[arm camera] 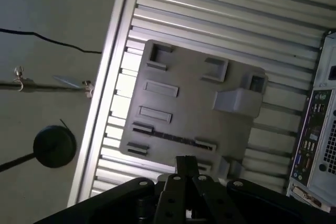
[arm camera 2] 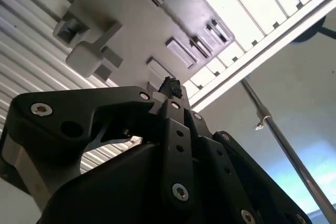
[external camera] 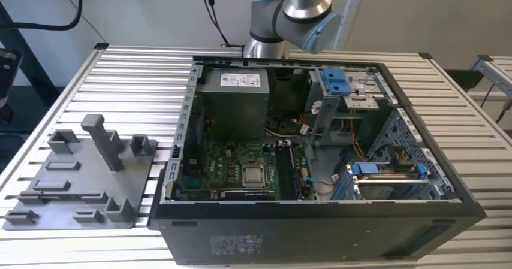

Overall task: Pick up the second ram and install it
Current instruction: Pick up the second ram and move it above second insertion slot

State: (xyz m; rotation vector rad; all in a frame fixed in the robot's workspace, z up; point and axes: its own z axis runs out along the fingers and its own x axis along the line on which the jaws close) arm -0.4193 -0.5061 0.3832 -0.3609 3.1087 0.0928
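The second ram [arm camera: 172, 137] sits as a thin dark strip in its slot on the grey holder tray [arm camera: 194, 77], and because the jaws above this tray are closed and empty, I think they could strike its edge if lowered so.

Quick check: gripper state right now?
The gripper: closed; it faces the grey holder plate.

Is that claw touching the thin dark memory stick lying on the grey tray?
Apart. In the first wrist view the gripper hangs well above the grey holder plate, where the second ram lies.
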